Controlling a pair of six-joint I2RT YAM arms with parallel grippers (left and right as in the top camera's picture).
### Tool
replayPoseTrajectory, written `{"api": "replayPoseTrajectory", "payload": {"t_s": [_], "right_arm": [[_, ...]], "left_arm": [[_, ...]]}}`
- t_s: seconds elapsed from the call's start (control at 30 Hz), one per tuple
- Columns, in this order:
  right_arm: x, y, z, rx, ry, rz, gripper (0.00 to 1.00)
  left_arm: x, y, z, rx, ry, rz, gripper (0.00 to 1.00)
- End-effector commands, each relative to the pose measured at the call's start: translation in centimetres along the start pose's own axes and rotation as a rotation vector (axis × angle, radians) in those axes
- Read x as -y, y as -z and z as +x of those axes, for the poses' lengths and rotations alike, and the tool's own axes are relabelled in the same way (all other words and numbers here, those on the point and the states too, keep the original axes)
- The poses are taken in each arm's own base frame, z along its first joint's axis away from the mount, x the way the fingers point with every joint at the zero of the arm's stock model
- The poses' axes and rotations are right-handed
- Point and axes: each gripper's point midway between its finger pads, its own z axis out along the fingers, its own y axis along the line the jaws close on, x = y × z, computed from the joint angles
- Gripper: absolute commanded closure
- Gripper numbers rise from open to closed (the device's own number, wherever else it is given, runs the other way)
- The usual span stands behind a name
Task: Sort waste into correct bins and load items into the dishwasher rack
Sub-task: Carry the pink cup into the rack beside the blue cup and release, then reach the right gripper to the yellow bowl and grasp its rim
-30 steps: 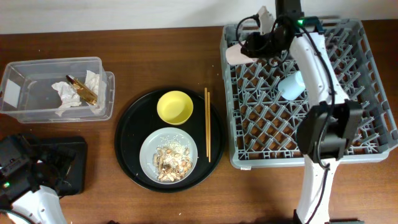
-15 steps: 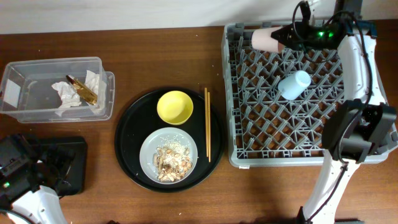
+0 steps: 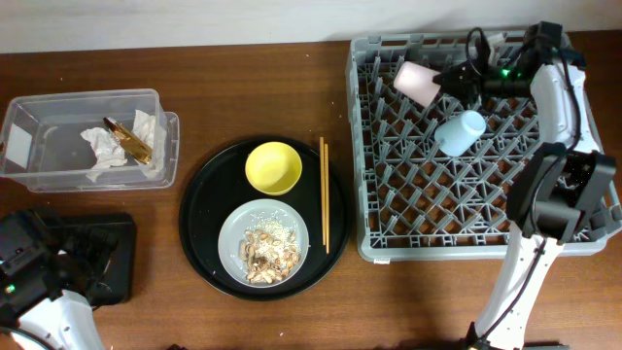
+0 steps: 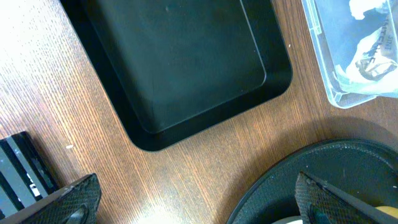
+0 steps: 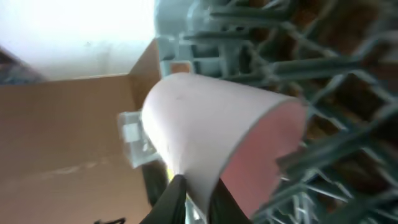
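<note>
Since half a second ago the pink cup [image 3: 418,81] has come in from the far rim of the rack [image 3: 358,194]. It is now tilted over the back rows of pegs, pinched by the right hand [image 3: 445,80]. Whether it touches the pegs cannot be told from above. The right wrist view is blurred: the cup fills it, and the fingers [image 5: 171,202] show only as dark slivers at its lower edge. Just beside the pink cup, nearer the front, the blue cup [image 3: 460,131] lies on its side on the pegs. The right arm and its dark cables cross the rack's far right corner and hide part of it

Left of the rack, on the desk [image 3: 243,87], the round tray [image 3: 209,233] carries the yellow bowl [image 3: 273,167], the plate [image 3: 233,228] with food scraps [image 3: 269,251], and the chopsticks [image 3: 325,194] along its right edge. The clear box [image 3: 29,107] stands well apart at the far left, with napkins [image 3: 102,146] and the wrapper [image 3: 128,139] inside. From above, the black rectangular tray [image 3: 112,262] is largely hidden by the left arm. In the left wrist view it is bare inside and cut off at the top edge. The left hand [image 4: 196,199] hangs over the desk with its fingers spread, only their tips in view at the bottom edge, between that tray and the round tray's rim. Only a corner of the box shows at the top right
</note>
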Motion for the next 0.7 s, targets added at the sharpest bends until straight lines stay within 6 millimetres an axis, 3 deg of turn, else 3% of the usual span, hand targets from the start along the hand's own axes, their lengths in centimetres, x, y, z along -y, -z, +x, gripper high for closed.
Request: {"api": "replayPoseTrajectory", "payload": {"t_s": [0.0, 0.07, 0.1, 0.13, 0.17, 0.2, 0.23, 0.33, 0.37, 0.5, 0.67], "right_arm": [[-0.1, 5.7, -1.6, 0.174, 0.073, 0.367, 0.85], [-3.5, 11.6, -1.1, 0.32, 0.137, 0.567, 0.84], [-6.4, 14.4, 0.0, 0.395, 0.183, 0.622, 0.84], [-9.6, 15.7, 1.1, 0.439, 0.239, 0.601, 0.83], [-11.4, 16.0, 1.9, 0.455, 0.277, 0.583, 0.82], [-13.6, 15.7, 2.7, 0.466, 0.32, 0.551, 0.29], [-14.7, 13.8, 3.9, 0.42, 0.351, 0.539, 0.33], [-7.9, 14.6, 4.0, 0.401, 0.224, 0.855, 0.7], [-4.7, 13.9, 4.1, 0.351, 0.159, 0.901, 0.93], [1.1, 8.8, 5.2, 0.184, 0.074, 0.924, 0.96], [5.0, 5.6, 6.4, 0.059, 0.027, 0.963, 0.96]], "left_arm": [[-0.1, 0.1, -0.2, 0.009, 0.009, -0.004, 0.01], [-0.1, 0.1, -0.2, 0.01, 0.009, -0.004, 0.01], [-0.1, 0.1, -0.2, 0.01, 0.009, -0.004, 0.01], [-0.1, 0.1, -0.2, 0.009, 0.009, -0.004, 0.01], [-0.1, 0.1, -0.2, 0.009, 0.009, -0.004, 0.01], [-0.1, 0.1, -0.2, 0.009, 0.009, -0.004, 0.01], [-0.1, 0.1, -0.2, 0.009, 0.009, -0.004, 0.01], [-0.1, 0.1, -0.2, 0.009, 0.009, -0.004, 0.01], [-0.1, 0.1, -0.2, 0.009, 0.009, -0.004, 0.01], [-0.1, 0.1, -0.2, 0.01, 0.009, -0.004, 0.01], [-0.1, 0.1, -0.2, 0.009, 0.009, -0.004, 0.01]]}}
